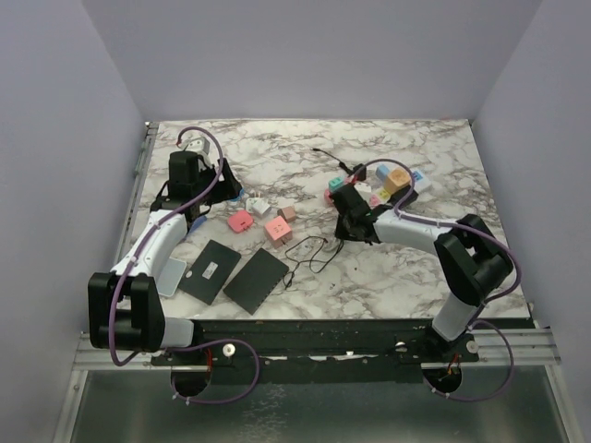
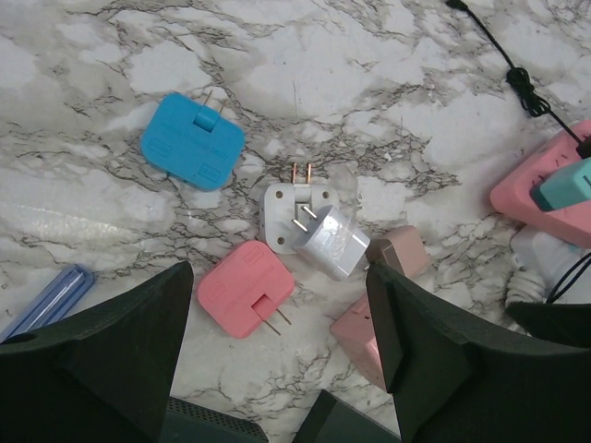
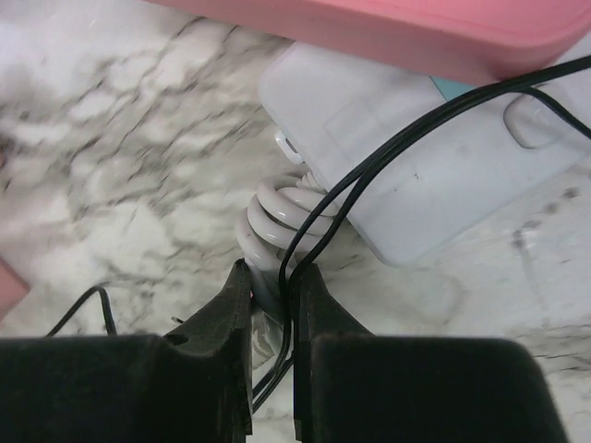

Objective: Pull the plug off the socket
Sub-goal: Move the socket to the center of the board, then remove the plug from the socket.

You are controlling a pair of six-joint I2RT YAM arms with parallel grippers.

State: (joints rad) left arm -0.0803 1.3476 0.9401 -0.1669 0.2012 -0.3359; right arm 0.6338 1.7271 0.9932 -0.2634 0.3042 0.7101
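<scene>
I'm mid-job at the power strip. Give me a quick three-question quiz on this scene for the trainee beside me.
1. True or false: the left gripper is open and holds nothing.
2. What sits between the right gripper's fingertips? A) the white cord where it leaves the power strip, with a thin black cable beside it; B) a pink plug; C) nothing.
3. Fill in: the two flat black pads lie nearer the ___ arm's base.
Key: 1 true; 2 A; 3 left.
</scene>
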